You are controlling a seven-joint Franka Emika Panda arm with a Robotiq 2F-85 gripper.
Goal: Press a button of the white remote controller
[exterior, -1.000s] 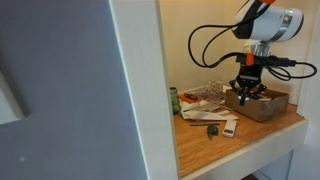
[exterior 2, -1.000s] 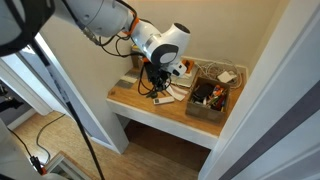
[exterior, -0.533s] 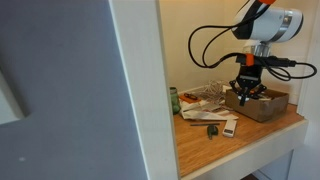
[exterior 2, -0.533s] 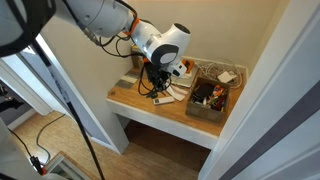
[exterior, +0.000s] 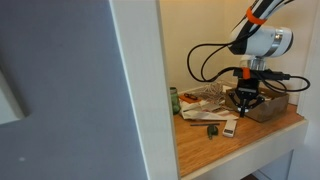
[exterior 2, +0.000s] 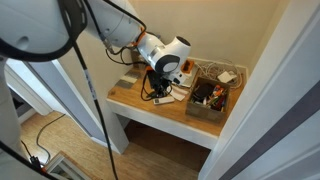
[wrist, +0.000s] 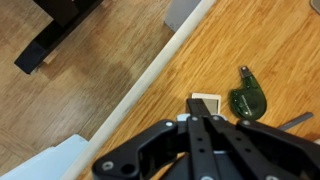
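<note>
- At the far left of an exterior view, a grey panel (exterior: 60,80) and a white frame post (exterior: 150,90) fill the foreground, and the wooden shelf (exterior: 270,135) starts right beside the post.
- A small green container (exterior: 174,100) stands upright at the shelf's left end, next to a loose heap of white papers (exterior: 205,98).
- In front of the papers lies a small dark green round object (exterior: 213,130); in the wrist view it sits just to the right of the fingertips.
- The white remote controller (exterior: 230,126) lies flat on the shelf, between the green object and the brown box and near the front edge. The wrist view shows only its end (wrist: 205,103), a pale rectangle with a darker patch.
- The gripper (wrist: 203,122) points down over that end with its jaws pressed together, nothing between them. It is still well above the remote, not touching it.
- Black cables (exterior: 205,60) loop off the arm above.
- The brown box (exterior: 270,106) stands at the right, just beside the gripper, filled with mixed items.
</note>
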